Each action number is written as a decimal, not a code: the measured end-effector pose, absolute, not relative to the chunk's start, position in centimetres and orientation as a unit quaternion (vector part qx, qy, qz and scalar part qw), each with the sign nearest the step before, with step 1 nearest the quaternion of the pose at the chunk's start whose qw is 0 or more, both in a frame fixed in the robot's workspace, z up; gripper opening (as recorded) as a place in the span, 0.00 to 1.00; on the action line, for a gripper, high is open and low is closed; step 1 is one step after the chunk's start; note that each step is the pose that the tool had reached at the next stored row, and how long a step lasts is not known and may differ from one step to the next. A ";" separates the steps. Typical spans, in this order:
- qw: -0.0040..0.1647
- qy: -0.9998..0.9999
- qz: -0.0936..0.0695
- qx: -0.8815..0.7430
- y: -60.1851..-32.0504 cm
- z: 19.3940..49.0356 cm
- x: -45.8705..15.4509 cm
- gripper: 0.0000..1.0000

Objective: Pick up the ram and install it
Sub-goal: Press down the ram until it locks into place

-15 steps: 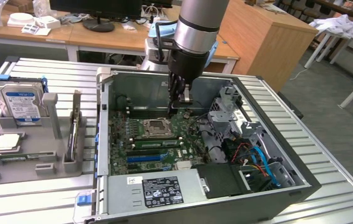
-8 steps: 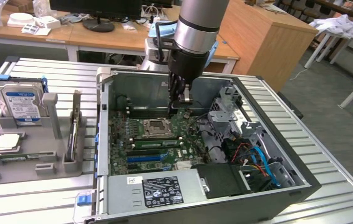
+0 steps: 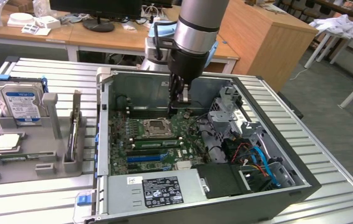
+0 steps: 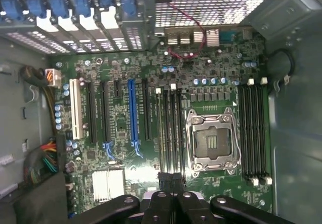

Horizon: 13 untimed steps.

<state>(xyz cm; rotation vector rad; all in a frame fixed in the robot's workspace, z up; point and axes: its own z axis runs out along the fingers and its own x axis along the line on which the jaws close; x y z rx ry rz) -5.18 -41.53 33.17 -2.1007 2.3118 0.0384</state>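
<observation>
Claw [image 3: 181, 99] hangs inside the open computer case [image 3: 288, 186], just above the motherboard [image 3: 164, 140] near the CPU socket [image 3: 158, 126]; its fingers look pressed close together, with nothing held between them. In the wrist view the claw [image 4: 173, 183] sits over the memory slots [image 4: 168, 128] beside the socket [image 4: 212, 142]. On the desk [image 3: 33, 196], a grey holder [image 3: 14, 163] carries a hard drive [image 3: 19, 103] and a silver processor [image 3: 8, 141].

Arm [image 3: 196, 28]: upper part cut off by frame edge. Gripper [image 4: 172, 194]: fingertips in view. Drive [image 3: 19, 103]: label text too small.
</observation>
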 end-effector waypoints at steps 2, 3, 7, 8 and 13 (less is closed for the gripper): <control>0.009 0.749 0.012 -0.662 -41.5 33.2 -5.2 0.10; 0.009 0.754 0.012 -0.657 -41.5 33.1 -5.2 0.10; 0.009 0.773 0.012 -0.635 -41.5 33.1 -5.2 0.10; 0.010 0.777 0.012 -0.629 -41.5 33.1 -5.2 0.10; 0.010 0.803 0.011 -0.596 -41.5 33.1 -5.2 0.10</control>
